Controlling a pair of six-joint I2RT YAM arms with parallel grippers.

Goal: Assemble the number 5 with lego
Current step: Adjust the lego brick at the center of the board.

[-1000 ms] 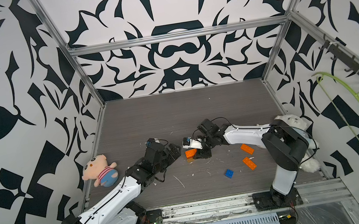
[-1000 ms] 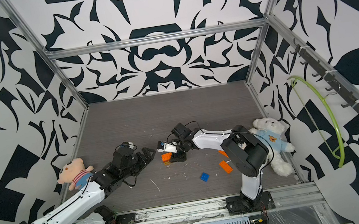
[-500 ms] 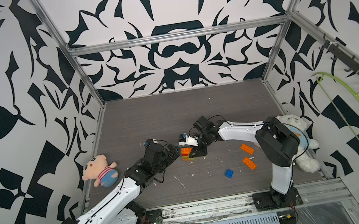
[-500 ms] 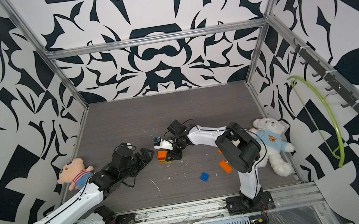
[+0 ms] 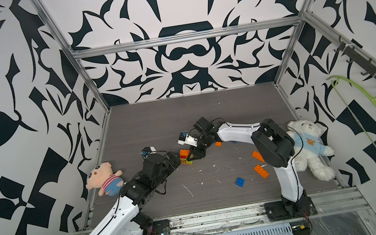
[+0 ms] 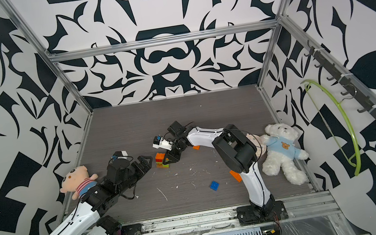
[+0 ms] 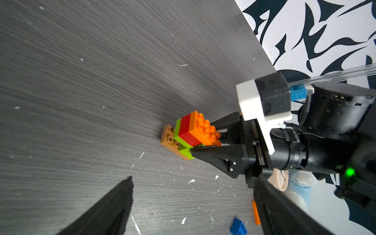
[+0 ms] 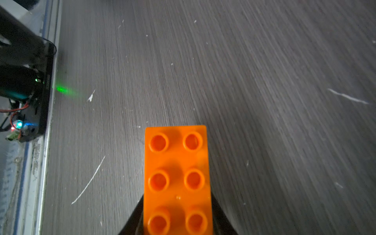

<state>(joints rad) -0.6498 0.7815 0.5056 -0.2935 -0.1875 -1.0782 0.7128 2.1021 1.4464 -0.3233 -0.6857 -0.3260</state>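
Nearest the front rail, a blue brick (image 5: 240,181) lies flat on the worktop (image 5: 182,119), right of centre. Just right of it and slightly farther back lie the near oblong (image 5: 261,171) and the far oblong (image 5: 257,156). Both are orange, apart from each other and close beside the right arm's upright link. A pig plush (image 5: 104,181) lies at the left edge and a white bear (image 5: 309,145) at the right edge. Farther in, the left end effector (image 6: 149,165) sits low over the worktop with its jaws spread wide, gripping nothing, its tips just left of the stack (image 5: 185,156). The stack stands near the middle: a tan base, then lime green, then red, with an orange top brick (image 7: 203,128). The right end effector (image 5: 194,155) reaches in from the right and is clamped on the stack, one finger on each side of the top brick. Beyond it, a small orange piece (image 5: 218,144) lies beside the right arm.
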